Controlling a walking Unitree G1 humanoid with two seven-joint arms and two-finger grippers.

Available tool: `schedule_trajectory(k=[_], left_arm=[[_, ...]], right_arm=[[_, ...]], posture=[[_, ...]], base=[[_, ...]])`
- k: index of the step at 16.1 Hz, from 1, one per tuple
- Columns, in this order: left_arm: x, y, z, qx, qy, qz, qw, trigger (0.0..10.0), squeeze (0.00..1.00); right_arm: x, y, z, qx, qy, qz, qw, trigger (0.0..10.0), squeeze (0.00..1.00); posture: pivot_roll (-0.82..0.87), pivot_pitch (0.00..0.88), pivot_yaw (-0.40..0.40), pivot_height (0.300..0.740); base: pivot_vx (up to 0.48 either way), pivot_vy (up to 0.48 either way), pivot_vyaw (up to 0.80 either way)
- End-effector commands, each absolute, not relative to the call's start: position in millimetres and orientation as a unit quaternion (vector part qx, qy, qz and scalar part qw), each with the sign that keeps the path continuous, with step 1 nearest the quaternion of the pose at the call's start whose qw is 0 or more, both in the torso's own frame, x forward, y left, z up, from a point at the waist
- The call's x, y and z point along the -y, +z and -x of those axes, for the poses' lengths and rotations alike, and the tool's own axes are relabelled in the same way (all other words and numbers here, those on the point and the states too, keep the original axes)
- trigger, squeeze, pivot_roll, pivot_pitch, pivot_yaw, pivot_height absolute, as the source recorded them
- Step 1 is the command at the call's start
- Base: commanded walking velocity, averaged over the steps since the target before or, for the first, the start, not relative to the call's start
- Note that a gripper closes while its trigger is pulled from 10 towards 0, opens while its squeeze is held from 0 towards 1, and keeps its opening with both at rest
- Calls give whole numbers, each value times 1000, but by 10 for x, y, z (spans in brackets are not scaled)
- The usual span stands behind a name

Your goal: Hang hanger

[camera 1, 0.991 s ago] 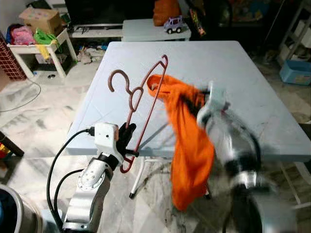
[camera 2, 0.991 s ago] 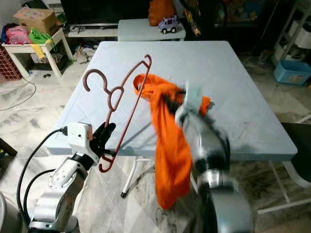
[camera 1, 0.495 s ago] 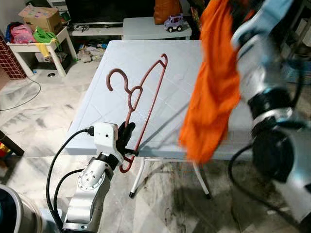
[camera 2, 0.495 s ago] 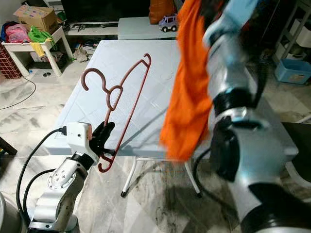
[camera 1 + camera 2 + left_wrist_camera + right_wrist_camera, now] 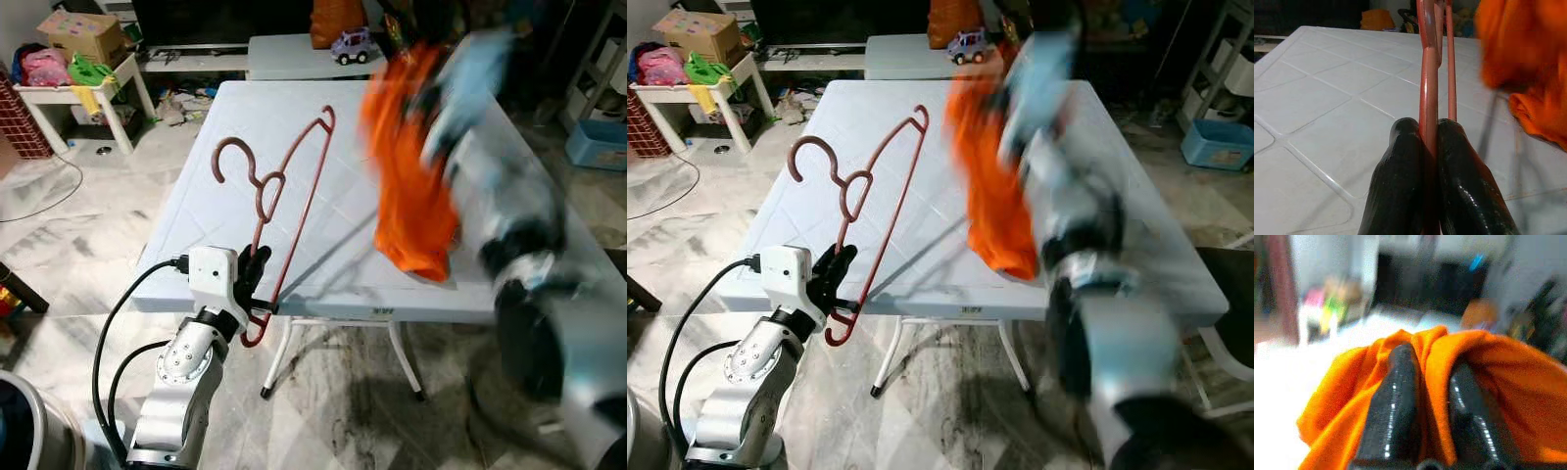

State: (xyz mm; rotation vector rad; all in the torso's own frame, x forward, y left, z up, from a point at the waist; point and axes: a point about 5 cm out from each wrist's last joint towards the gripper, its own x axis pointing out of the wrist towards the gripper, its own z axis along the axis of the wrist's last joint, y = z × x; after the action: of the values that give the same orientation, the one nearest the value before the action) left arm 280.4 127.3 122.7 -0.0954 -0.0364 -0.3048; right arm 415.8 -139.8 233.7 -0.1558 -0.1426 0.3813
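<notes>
Left claw (image 5: 257, 284), lower left of the head view: both black fingers (image 5: 1400, 181) pinched tight on one sloping shoulder of the red hanger (image 5: 279, 196). No gap at the shoulder in the left wrist view. Hanger sticks up tilted from the claw, hook at upper left, frame leaning toward frame centre over the front edge of the bench (image 5: 294, 127). A black cable loops off the left wrist housing.

Right arm takes up the right side of the head view, heavily blurred. Right claw (image 5: 1430, 382) clamped on the orange garment (image 5: 411, 176): in the right wrist view cloth is bunched between and around both fingers (image 5: 1396, 401). Garment hangs above the bench at centre right, its lower end near the front edge; contact with the surface can't be read through the blur. Garment and hanger are apart, not touching.

Bench is pale blue-white with a moulded grid pattern; white legs show under the front edge, marble-look tile floor (image 5: 78, 255) beneath.

Farther back:
- second pale table with a toy car (image 5: 350, 47), top centre
- small white side table (image 5: 88, 93) with a cardboard box (image 5: 81, 37) and pink and green items, upper left
- blue bin (image 5: 595, 145) at the right edge
</notes>
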Motion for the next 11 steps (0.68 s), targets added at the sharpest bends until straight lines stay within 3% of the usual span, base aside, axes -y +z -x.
schedule_trajectory(k=[1,5,11], left_arm=[[-1348,1158,-2810,1,-134,29,990,10000,0],[-1327,1147,-2853,0,-140,23,990,10000,0],[-1287,1135,-2911,2,-144,18,989,10000,0]], right_arm=[[1453,2259,-4126,52,222,142,963,10000,1000],[1876,2004,-3992,-2,232,258,938,10000,1000],[2381,2481,-3808,170,102,211,957,10000,1000]], posture=[[71,53,-10,740],[43,37,3,740],[11,25,11,740]], base=[[0,0,0],[0,0,0],[0,0,0]])
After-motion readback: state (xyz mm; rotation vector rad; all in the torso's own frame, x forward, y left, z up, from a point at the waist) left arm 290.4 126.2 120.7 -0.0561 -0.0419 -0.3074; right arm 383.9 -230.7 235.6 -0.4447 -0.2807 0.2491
